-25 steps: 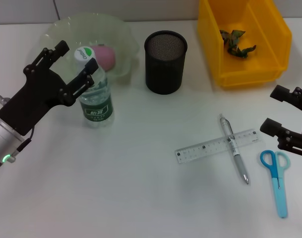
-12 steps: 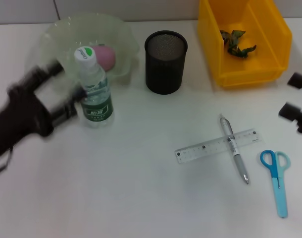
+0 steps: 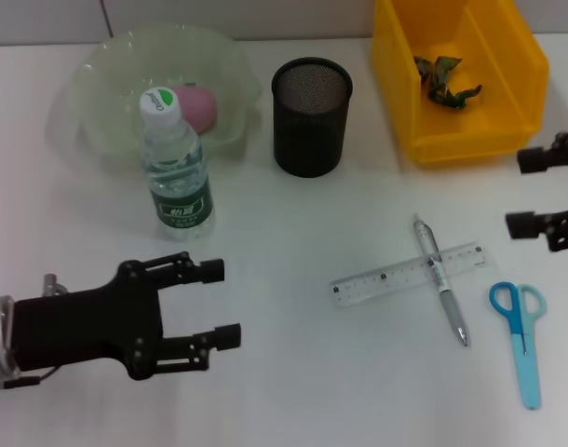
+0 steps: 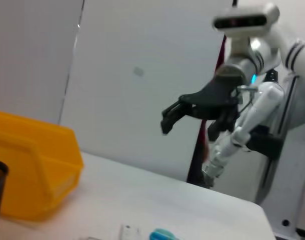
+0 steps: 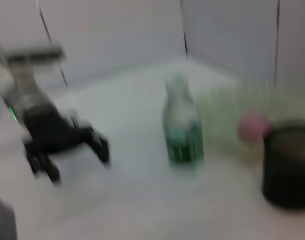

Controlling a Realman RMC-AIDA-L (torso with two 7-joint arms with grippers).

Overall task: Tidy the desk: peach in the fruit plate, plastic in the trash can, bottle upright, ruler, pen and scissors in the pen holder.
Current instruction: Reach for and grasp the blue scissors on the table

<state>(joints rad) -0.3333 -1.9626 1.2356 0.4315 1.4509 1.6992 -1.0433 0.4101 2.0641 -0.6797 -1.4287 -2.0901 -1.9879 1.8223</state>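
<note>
One bottle stands upright at the upper left of the head view, just in front of the one fruit plate, which holds one pink peach; one black mesh pen holder sits at top centre, and one yellow trash can at upper right holds one crumpled plastic scrap. One pen lies crossed over one ruler at centre right; one pair of scissors lies at lower right. The left gripper is at lower left, fingers spread, holding nothing; the right gripper is at the right edge, fingers likewise apart and empty.
</note>
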